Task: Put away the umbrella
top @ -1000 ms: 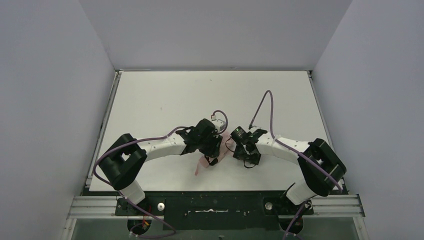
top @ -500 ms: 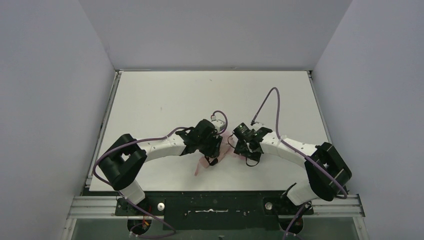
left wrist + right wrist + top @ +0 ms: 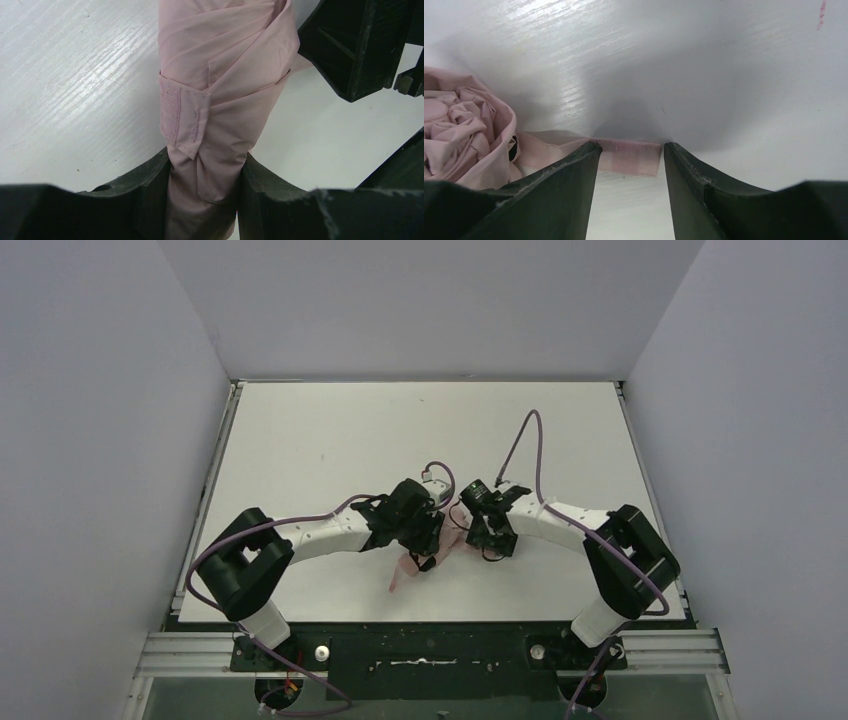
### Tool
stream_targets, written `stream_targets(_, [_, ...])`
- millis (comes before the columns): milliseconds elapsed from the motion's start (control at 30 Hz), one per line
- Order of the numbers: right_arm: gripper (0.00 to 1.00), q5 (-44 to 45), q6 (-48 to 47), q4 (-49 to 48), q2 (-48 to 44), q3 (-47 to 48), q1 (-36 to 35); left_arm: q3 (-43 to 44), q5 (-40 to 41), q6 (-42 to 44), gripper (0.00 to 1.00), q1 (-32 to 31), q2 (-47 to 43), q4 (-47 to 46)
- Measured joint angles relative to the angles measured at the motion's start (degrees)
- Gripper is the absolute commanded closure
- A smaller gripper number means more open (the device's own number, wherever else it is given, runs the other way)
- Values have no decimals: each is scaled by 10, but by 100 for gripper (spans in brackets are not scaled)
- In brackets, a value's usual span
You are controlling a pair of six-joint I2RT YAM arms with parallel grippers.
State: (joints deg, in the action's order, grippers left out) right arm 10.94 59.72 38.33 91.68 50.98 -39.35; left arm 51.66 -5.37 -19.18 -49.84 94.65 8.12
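The umbrella (image 3: pixel 220 75) lies folded and bunched on the table (image 3: pixel 724 75), clamped at its waist by the left gripper (image 3: pixel 206 161). The right gripper (image 3: pixel 632 145) stands spread astride the loose strap (image 3: pixel 634 157). Wrapping and fastening the strap appears to be left to do.

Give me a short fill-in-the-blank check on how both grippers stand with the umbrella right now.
1. The umbrella is of pale ___ fabric.
2. The left gripper is clamped on it, while the right gripper has its jaws ___.
3. The strap end lies on the table between the ___ gripper's fingertips.
Missing words: pink; open; right.
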Motion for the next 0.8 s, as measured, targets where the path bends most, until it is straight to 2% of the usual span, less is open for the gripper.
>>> stream_targets(200, [65, -5, -8, -2, 11, 10, 0, -3, 0, 0, 100, 0, -3, -2])
stream_targets(267, [78, -5, -10, -5, 11, 9, 0, -3, 0, 0, 100, -1, -3, -2])
stream_targets(433, [100, -16, -20, -27, 6, -5, 0, -5, 1, 0, 100, -1, -3, -3])
stream_targets(667, [100, -37, -21, -94, -42, -61, 3, -5, 22, -19, 100, -5, -4, -2])
stream_targets(800, [100, -57, -4, -136, -73, -98, -24, -5, 52, -41, 100, -7, -5, 2])
